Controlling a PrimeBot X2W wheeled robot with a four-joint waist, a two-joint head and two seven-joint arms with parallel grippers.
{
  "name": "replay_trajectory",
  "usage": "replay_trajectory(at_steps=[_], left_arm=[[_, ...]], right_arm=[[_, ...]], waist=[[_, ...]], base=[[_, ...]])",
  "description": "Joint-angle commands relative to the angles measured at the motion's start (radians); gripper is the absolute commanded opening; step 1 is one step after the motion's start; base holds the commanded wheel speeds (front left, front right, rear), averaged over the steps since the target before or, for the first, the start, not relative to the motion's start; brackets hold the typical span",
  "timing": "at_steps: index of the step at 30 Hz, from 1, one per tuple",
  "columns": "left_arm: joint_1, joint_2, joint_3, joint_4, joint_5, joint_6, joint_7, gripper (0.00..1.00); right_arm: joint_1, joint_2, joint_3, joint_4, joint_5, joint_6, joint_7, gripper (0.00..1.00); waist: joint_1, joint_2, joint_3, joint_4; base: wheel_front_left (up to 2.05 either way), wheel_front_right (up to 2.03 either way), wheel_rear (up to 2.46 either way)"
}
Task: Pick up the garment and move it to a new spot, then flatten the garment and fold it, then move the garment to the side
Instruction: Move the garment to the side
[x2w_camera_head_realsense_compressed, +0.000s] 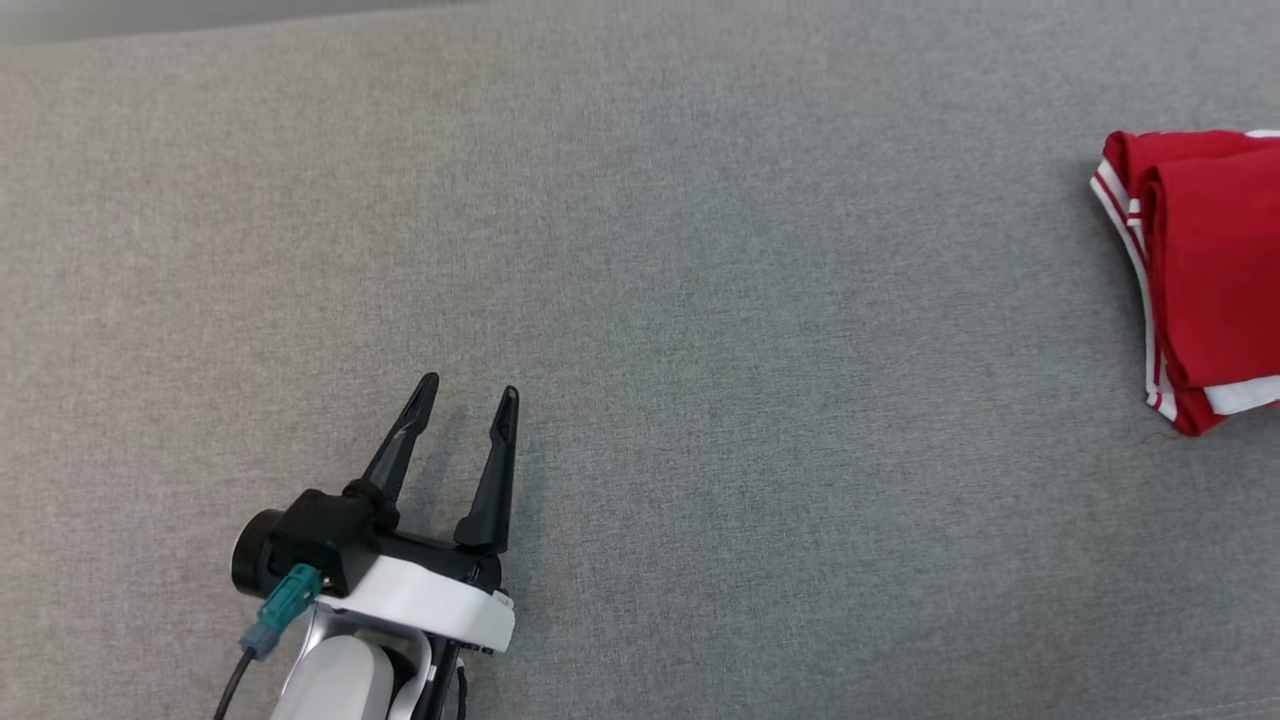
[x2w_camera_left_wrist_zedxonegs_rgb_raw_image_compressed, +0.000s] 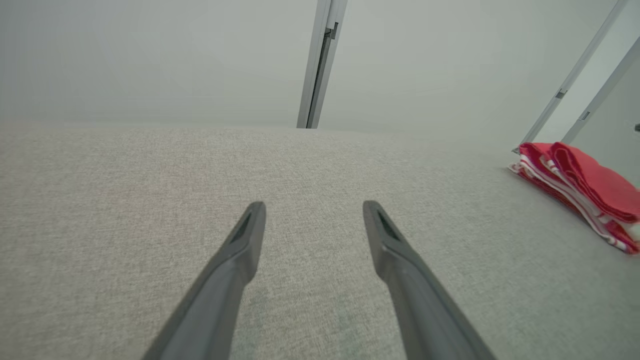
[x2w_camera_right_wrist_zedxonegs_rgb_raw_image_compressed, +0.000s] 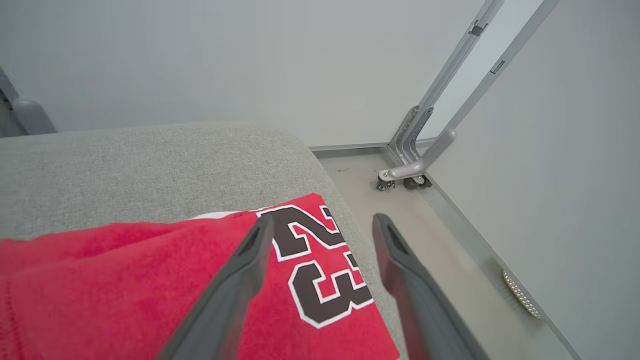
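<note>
The garment (x2w_camera_head_realsense_compressed: 1210, 275) is red with white stripes, folded into a stack at the right edge of the grey surface. From the left wrist view the garment (x2w_camera_left_wrist_zedxonegs_rgb_raw_image_compressed: 585, 190) lies far to the right as layered folds. In the right wrist view the garment (x2w_camera_right_wrist_zedxonegs_rgb_raw_image_compressed: 150, 280) shows a black "23" with white outline near the cushion's right edge. My left gripper (x2w_camera_head_realsense_compressed: 470, 405) stands open over bare fabric at the lower left, far from the garment. My right gripper (x2w_camera_right_wrist_zedxonegs_rgb_raw_image_compressed: 320, 230) is open just above the printed part, with nothing between its fingers.
The grey upholstered surface (x2w_camera_head_realsense_compressed: 650, 300) stretches wide between my left gripper and the garment. Past the cushion's right edge (x2w_camera_right_wrist_zedxonegs_rgb_raw_image_compressed: 345, 210) the floor drops away, with a wheeled metal frame (x2w_camera_right_wrist_zedxonegs_rgb_raw_image_compressed: 415, 170) and a pale wall close by.
</note>
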Motion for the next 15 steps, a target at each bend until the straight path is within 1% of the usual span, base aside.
replay_trajectory(at_steps=[1, 3, 7, 12, 15], left_arm=[[-0.01, 0.005, 0.008, -0.006, -0.018, -0.008, -0.002, 1.0], [-0.01, 0.003, 0.013, -0.007, -0.034, -0.01, -0.002, 1.0], [-0.004, 0.002, 0.031, 0.0, -0.05, 0.004, -0.002, 1.0], [0.018, 0.001, 0.053, 0.023, -0.075, 0.025, -0.002, 1.0], [0.033, -0.001, 0.061, 0.038, -0.095, 0.042, -0.002, 1.0]], right_arm=[[0.012, 0.003, 0.011, -0.008, 0.018, 0.0, -0.022, 1.0], [0.018, 0.014, 0.035, -0.008, 0.038, 0.0, -0.047, 1.0], [0.036, 0.028, 0.09, -0.011, 0.093, 0.0, -0.108, 1.0], [0.088, 0.062, 0.202, -0.027, 0.184, 0.0, -0.187, 1.0], [0.135, 0.084, 0.277, -0.06, 0.253, 0.0, -0.222, 1.0]], waist=[[0.0, 0.0, -0.024, -0.003], [0.0, 0.0, -0.048, -0.005], [0.0, 0.0, -0.106, -0.006], [0.0, 0.0, -0.191, -0.004], [0.0, 0.0, -0.239, 0.003]], base=[[0.0, 0.0, 0.0], [0.0, 0.0, 0.0], [0.0, 0.0, 0.0], [0.0, 0.0, 0.0], [0.0, 0.0, 0.0]])
